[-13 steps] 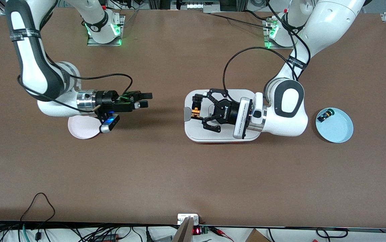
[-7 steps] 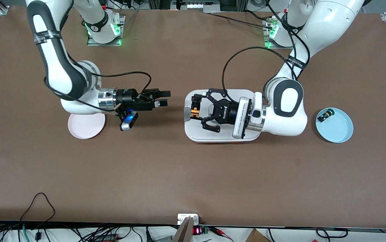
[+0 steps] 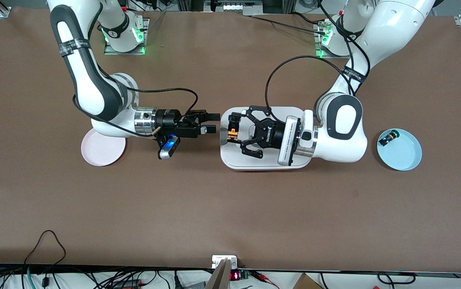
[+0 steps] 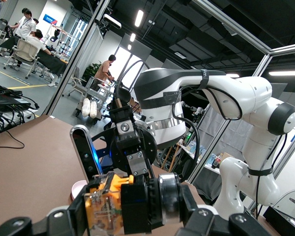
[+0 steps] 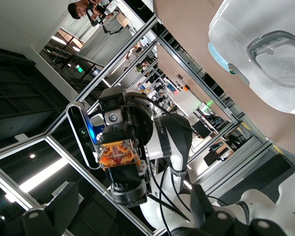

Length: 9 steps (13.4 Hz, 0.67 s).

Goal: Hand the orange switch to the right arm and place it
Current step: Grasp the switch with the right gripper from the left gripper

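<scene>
The orange switch [image 3: 232, 132] is held sideways in my left gripper [image 3: 231, 130], which is shut on it over the white tray [image 3: 266, 162]. The left wrist view shows its tan-orange body, black collar and silver ring [image 4: 132, 204] between the left gripper's jaws [image 4: 132, 216]. My right gripper [image 3: 212, 123] is open, level with the switch and just short of it, at the tray's edge toward the right arm's end. In the right wrist view the switch [image 5: 119, 155] sits ahead between the open right gripper's fingers [image 5: 130, 219].
A pink plate [image 3: 102, 150] lies under the right arm's wrist. A blue plate [image 3: 405, 154] at the left arm's end holds a green-capped switch [image 3: 387, 138]. Cables and a small box [image 3: 224, 261] lie along the table edge nearest the front camera.
My right arm has swung from over the pink plate toward the left gripper, bringing its open gripper close to the switch. The left arm has not moved.
</scene>
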Each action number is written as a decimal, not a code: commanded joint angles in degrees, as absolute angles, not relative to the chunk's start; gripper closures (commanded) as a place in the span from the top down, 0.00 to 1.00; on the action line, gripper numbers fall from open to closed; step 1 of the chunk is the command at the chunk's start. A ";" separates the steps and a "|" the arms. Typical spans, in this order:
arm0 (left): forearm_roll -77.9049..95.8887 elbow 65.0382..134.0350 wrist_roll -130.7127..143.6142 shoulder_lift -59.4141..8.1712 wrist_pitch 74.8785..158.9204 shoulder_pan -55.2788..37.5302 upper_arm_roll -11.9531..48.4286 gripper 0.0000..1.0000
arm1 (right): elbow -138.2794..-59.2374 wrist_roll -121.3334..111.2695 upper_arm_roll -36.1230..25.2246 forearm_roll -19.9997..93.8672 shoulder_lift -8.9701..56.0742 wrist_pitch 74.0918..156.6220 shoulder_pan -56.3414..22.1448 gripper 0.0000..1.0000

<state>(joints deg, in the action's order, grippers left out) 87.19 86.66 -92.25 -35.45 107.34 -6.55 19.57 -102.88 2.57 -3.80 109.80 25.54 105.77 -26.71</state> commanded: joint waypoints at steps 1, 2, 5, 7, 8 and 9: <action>89.38 86.92 -93.60 -34.54 108.19 -7.03 19.42 0.28 | -101.43 3.61 -4.04 110.74 26.10 106.78 -27.42 1.00; 89.30 87.01 -93.60 -34.54 108.19 -7.03 19.42 0.28 | -100.90 3.60 -4.04 110.74 26.63 106.79 -28.20 1.00; 89.30 87.01 -93.60 -34.54 108.19 -7.03 19.42 0.28 | -100.55 3.60 -3.96 110.83 26.89 108.80 -29.53 1.00; 89.30 86.92 -93.60 -34.54 108.28 -7.03 19.42 0.28 | -100.20 3.52 -3.96 110.74 26.89 109.86 -30.93 1.00; 89.30 87.01 -93.60 -34.54 108.19 -7.12 19.34 0.28 | -99.76 3.60 -3.96 110.74 26.89 111.17 -31.55 1.00; 89.30 87.01 -93.60 -34.54 108.19 -7.03 19.34 0.28 | -99.58 3.60 -3.96 110.74 26.89 112.31 -32.07 1.00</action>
